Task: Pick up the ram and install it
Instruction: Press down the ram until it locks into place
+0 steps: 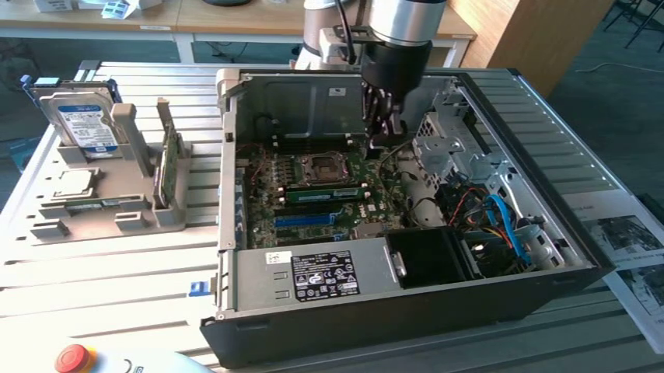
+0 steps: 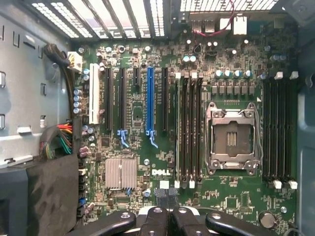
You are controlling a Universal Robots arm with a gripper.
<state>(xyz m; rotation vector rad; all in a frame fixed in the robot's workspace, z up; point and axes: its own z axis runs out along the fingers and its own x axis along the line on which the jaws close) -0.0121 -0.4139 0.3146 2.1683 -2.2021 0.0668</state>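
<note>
Gripper [image 1: 384,141] pinched closed nr case [image 1: 415,311] far wall; ram [image 1: 326,193] seated by socket [image 1: 319,166].

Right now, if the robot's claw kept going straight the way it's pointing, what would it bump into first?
Probably the motherboard, near the ends of the memory slots beside the CPU socket. The gripper points down into the open case; nothing shows in between, though its height is unclear.

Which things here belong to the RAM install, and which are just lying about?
Job: ram, seated beside the CPU socket; gripper, above the motherboard; computer case.
Lying about: second green stick, upright in the grey holder; hard drive; red button.
</note>
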